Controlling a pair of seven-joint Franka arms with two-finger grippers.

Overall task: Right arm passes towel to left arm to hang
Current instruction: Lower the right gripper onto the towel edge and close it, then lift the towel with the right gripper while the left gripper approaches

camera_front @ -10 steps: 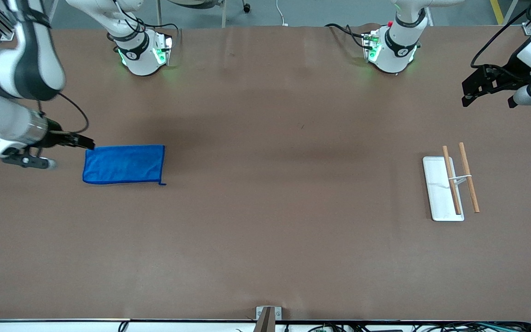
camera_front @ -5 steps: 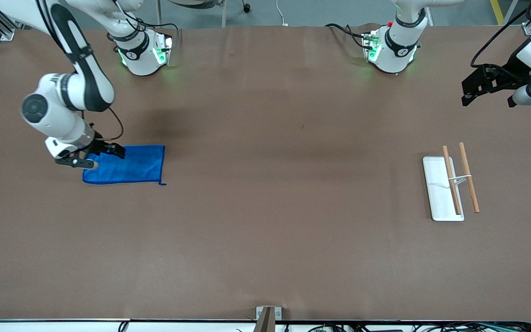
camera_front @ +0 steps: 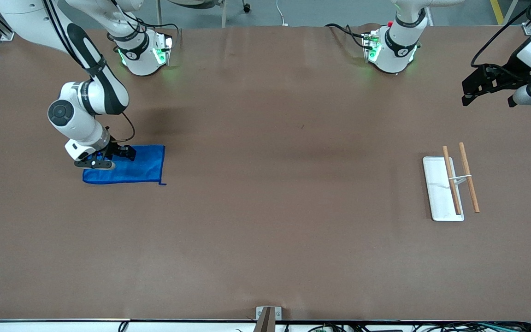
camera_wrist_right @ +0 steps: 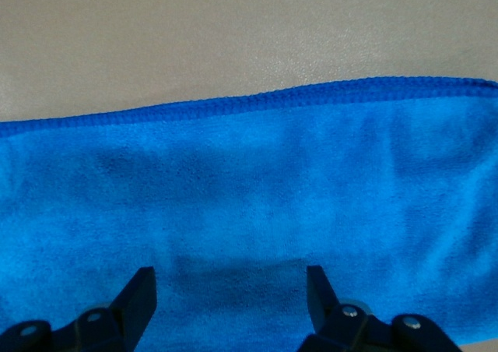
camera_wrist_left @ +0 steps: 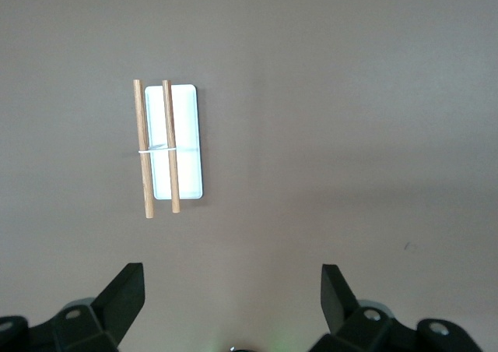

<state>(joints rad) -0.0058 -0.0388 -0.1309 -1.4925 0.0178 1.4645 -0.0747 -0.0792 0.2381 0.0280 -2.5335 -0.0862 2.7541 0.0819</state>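
Right gripper (camera_front: 125, 154) spread wide over the flat towel (camera_front: 138, 166), holding nothing, left gripper (camera_front: 470, 92) waiting, spread, empty

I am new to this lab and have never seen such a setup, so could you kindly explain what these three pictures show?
Two white robot arms work at a brown table. One picture looks down from a high camera facing them; the other two come from cameras on their wrists. The right pincer is open, low over a flat bright blue microfibre towel. The left pincer, also open, waits above a white tray rack with two wooden rods. Nothing is held yet.
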